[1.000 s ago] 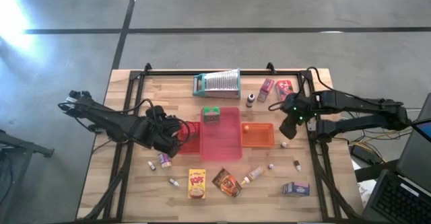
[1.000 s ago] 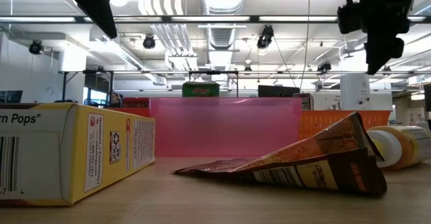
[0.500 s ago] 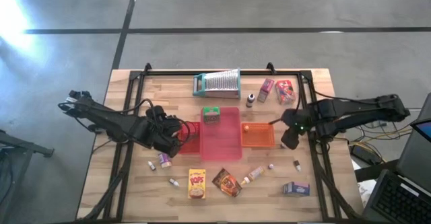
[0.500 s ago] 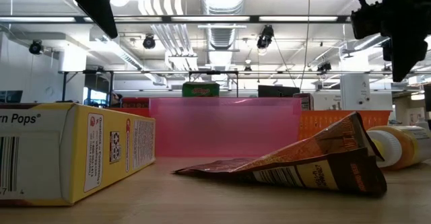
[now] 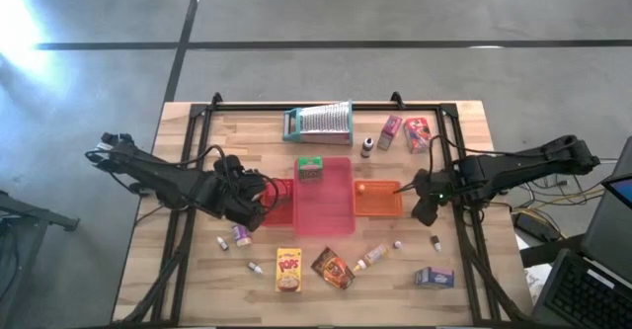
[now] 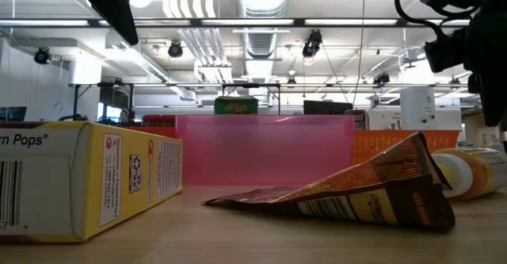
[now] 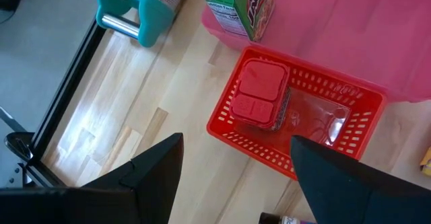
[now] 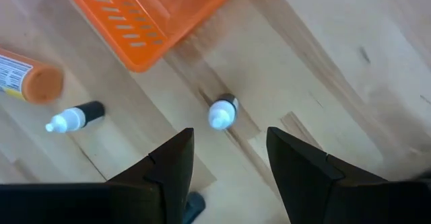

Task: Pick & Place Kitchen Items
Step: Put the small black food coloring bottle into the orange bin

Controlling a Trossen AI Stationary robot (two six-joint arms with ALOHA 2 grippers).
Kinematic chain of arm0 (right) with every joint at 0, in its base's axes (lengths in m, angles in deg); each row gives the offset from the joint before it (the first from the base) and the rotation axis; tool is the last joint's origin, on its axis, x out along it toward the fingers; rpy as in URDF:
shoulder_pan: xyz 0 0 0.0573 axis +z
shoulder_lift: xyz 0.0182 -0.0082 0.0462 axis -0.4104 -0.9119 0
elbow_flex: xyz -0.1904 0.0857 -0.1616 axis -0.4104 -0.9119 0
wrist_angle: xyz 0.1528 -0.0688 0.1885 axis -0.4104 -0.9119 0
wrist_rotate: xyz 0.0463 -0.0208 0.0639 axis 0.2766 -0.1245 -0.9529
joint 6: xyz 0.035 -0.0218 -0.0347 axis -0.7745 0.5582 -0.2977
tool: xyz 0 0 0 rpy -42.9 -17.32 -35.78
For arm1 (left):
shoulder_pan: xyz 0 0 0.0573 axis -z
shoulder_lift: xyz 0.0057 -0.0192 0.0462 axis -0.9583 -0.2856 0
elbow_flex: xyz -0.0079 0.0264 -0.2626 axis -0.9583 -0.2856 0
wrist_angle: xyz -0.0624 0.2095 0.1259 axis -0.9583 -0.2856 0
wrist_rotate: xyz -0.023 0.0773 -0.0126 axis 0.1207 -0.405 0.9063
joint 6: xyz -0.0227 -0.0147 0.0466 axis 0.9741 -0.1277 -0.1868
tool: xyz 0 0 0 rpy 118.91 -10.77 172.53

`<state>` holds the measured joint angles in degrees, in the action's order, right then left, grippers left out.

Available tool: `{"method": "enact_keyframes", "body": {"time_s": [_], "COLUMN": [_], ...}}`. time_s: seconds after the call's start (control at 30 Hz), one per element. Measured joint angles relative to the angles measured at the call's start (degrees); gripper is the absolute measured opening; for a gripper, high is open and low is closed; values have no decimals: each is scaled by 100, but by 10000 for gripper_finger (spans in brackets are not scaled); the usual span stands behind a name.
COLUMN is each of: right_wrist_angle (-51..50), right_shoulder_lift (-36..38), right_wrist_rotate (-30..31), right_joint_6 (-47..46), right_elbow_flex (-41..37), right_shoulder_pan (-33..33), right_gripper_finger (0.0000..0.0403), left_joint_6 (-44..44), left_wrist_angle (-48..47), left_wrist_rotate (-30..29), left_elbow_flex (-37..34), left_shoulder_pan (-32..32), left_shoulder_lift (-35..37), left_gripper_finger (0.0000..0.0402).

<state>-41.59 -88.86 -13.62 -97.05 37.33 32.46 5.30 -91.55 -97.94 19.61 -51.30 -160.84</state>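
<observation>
The wooden table (image 5: pixel 197 270) carries everything, with a pink tray (image 5: pixel 331 205) at its middle, a red basket (image 7: pixel 316 123) touching the tray's left side and an orange basket (image 5: pixel 380 203) on its right. At the far edge lies a ribbed silver grater with a teal frame (image 5: pixel 318 122). The left arm waits over the table's left side, its left hand (image 7: pixel 236 177) hanging above the red basket with fingers spread and nothing between them; a red box (image 7: pixel 259 96) lies inside that basket. The right hand (image 8: pixel 225 177) hovers just right of the orange basket, fingers apart and empty, above a tiny white-capped bottle (image 8: pixel 222 113) standing upright on the wood near the basket's corner. A green box (image 5: pixel 310 169) stands at the far end of the pink tray. Along the near edge sit a yellow box (image 5: pixel 287 270), a brown packet (image 5: pixel 332 267) just to its right, an orange-capped bottle (image 5: pixel 371 258) lying on its side, and a blue-purple box (image 5: pixel 434 278) near the right corner. A pink box (image 5: pixel 391 128) and a red packet (image 5: pixel 419 131) rest side by side at the far right, with a dark little jar (image 5: pixel 366 147) near them. Another small bottle (image 8: pixel 74 118) stands upright between the orange-capped bottle and the other upright one.
</observation>
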Motion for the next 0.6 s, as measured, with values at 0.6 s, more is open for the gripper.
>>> {"method": "enact_keyframes", "body": {"time_s": [0.6], "right_wrist_angle": [700], "right_shoulder_lift": [-652], "right_wrist_rotate": [11], "right_joint_6": [-178], "right_elbow_flex": [-258], "right_shoulder_pan": [496], "right_gripper_finger": [169], "left_joint_6": [1], "left_wrist_angle": [15], "left_wrist_rotate": [0], "left_elbow_flex": [0], "left_shoulder_pan": [0], "left_shoulder_lift": [0], "left_gripper_finger": [276]}}
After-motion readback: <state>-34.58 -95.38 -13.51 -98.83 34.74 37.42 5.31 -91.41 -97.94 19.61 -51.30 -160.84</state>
